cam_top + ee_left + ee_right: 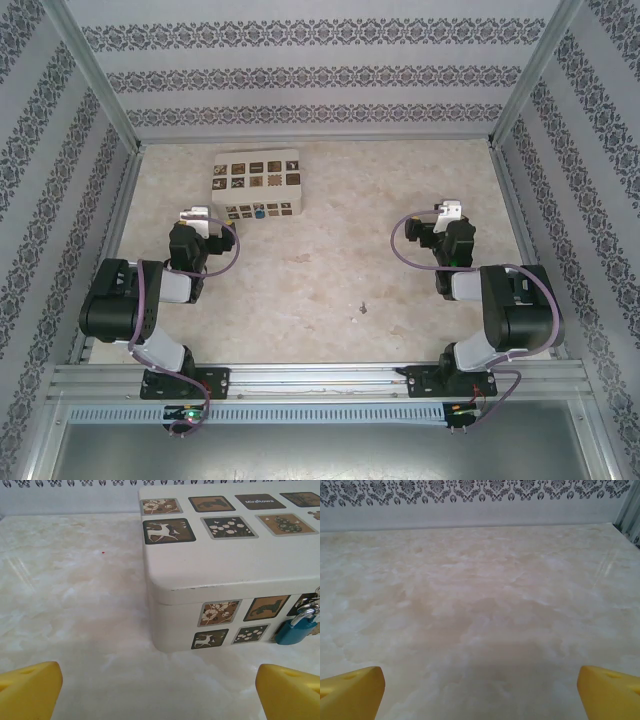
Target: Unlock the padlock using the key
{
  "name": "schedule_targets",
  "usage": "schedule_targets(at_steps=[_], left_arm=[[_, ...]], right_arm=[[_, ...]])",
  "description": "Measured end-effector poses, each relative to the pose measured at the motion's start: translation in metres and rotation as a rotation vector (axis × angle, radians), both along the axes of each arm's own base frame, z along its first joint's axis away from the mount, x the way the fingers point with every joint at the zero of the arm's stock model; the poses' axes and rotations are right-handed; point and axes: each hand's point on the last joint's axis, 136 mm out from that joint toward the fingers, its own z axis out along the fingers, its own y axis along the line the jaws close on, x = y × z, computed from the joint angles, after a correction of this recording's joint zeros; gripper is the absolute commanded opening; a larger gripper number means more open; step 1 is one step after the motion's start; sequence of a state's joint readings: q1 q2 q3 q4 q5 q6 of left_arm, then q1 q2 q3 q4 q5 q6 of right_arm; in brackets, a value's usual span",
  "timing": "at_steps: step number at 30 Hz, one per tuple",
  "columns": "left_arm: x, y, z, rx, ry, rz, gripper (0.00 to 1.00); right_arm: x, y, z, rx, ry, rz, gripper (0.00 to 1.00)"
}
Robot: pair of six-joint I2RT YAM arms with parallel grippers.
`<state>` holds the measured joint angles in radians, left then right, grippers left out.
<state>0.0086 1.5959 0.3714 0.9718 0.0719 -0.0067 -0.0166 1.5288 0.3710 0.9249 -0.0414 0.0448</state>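
The beige box [220,575] with dark patterned squares stands at the far left of the worktop [330,250]. Its lid is down, so whatever lies inside is hidden. The padlock [295,628], blue-bodied with a thin silver shackle, hangs on the box's front wall just under the lid seam. In the left wrist view it sits at the right edge of the picture with its right side cut off, and how the shackle meets the box's metal fitting is hard to make out. The key [362,306] lies alone on the bare worktop, well apart from the box, between the two arms and nearer their bases than the box is. From above it is only a small grey speck, too small to tell which way it points. The left tool [196,215] hangs near the box's front left corner with its yellow fingertips [31,690] spread wide apart. Only worktop lies between them, and they touch neither box nor padlock. The right tool [447,212] is over the right side of the worktop, well apart from box and key. Its jaws also stand wide apart and hold nothing, and ahead of it lie marbled surface and the patterned back wall [480,500].
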Motion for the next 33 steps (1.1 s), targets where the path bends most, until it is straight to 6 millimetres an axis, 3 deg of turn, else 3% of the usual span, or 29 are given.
schedule_targets(at_steps=[28, 33], left_arm=[[-0.0002, 0.0041, -0.0001, 0.007, 0.000, 0.023, 0.99], [-0.0077, 0.0065, 0.0033, 0.011, -0.008, 0.036, 0.99]], right_arm=[[0.0000, -0.0001, 0.0000, 0.000, 0.000, 0.000, 0.98], [-0.0003, -0.0014, 0.0027, -0.002, -0.006, -0.008, 0.98]])
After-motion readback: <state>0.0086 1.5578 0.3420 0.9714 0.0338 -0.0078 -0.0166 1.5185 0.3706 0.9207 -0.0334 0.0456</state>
